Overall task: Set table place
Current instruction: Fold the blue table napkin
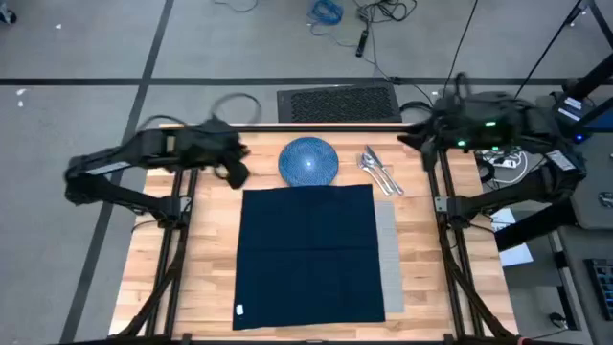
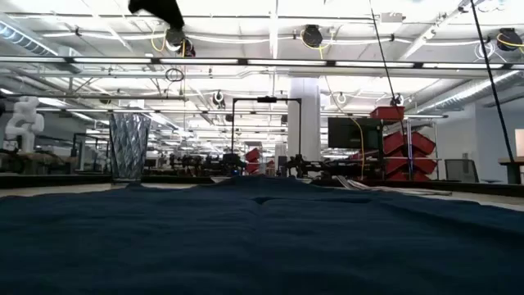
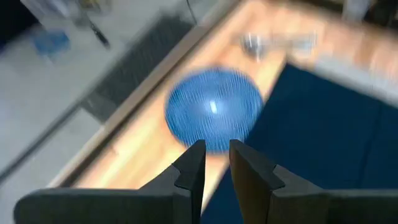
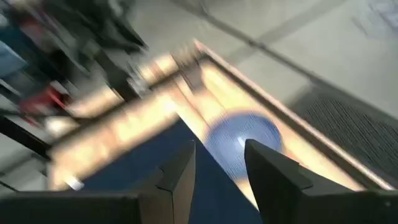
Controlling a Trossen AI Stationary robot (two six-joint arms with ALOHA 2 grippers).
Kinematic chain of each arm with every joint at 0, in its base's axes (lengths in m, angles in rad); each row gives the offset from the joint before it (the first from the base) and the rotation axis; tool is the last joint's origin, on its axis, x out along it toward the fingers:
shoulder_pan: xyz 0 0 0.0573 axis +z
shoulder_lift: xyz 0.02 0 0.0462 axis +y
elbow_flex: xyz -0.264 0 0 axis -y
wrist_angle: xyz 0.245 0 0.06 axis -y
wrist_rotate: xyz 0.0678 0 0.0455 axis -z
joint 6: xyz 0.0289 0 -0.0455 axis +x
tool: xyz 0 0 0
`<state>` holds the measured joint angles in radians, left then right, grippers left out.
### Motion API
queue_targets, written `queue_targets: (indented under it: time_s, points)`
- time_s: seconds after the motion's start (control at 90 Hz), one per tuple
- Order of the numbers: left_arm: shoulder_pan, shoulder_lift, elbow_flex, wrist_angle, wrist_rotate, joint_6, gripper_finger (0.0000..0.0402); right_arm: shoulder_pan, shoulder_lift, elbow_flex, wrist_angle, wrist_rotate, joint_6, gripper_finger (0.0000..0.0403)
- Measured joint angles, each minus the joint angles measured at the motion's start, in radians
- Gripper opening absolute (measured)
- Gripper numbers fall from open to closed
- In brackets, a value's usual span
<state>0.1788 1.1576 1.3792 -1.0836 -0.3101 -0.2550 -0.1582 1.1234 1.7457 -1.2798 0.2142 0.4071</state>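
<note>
Overhead view: navy napkin [image 1: 308, 254] lies spread flat over the centre of the table [image 1: 206, 278], covering most of the grey placemat [image 1: 386, 249], of which only a strip shows along the napkin's right edge. Blue speckled plate [image 1: 308, 160] sits just above the napkin's top edge, upper centre of frame, touching or nearly touching it. Cutlery [image 1: 380, 171] lies in a loose bunch to the right of the plate, on bare wood; single pieces cannot be told apart.

Low view: clear glass [image 2: 129, 146] stands upright at left of frame, beyond the far edge of the napkin.

Left pincer [image 1: 237, 172] hangs over the table just left of the plate. Wrist view: fingers [image 3: 191, 171] nearly together, only a narrow gap, nothing between them; plate directly ahead.

Right pincer [image 1: 414, 137] hangs at the table's upper right corner, above the cutlery in frame. Wrist view: fingers [image 4: 177, 174] apart with a moderate gap, empty.
</note>
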Motion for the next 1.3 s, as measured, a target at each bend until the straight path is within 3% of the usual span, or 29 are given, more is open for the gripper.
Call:
queue_targets:
  time_s: [0.111, 0.244, 0.467, 0.656, 0.933, 1.3]
  points:
    - [0.03, 0.098, -0.001, -0.071, 0.068, 0.008, 0.006, -0.006, 0.015, -0.102, -0.06, -0.001, 0.007, 0.0128]
    - [0.059, 0.184, -0.075, -0.063, 0.161, 0.076, 0.006, 0.013, -0.035, -0.33, 0.085, -0.021, 0.013, 0.0128]
    - [0.137, 0.198, -0.301, 0.086, 0.288, 0.078, 0.006, 0.013, -0.178, -0.728, 0.328, -0.094, 0.139, 0.0128]
    - [0.215, 0.217, -0.427, 0.17, 0.363, 0.022, 0.006, 0.013, -0.248, -0.945, 0.454, -0.145, 0.256, 0.0128]
    - [0.316, 0.274, -0.552, 0.237, 0.363, -0.074, 0.006, 0.014, -0.26, -1.049, 0.598, -0.165, 0.325, 0.0128]
    - [0.328, 0.281, -0.628, 0.356, 0.408, -0.079, 0.006, 0.013, -0.26, -1.051, 0.618, -0.164, 0.341, 0.0128]
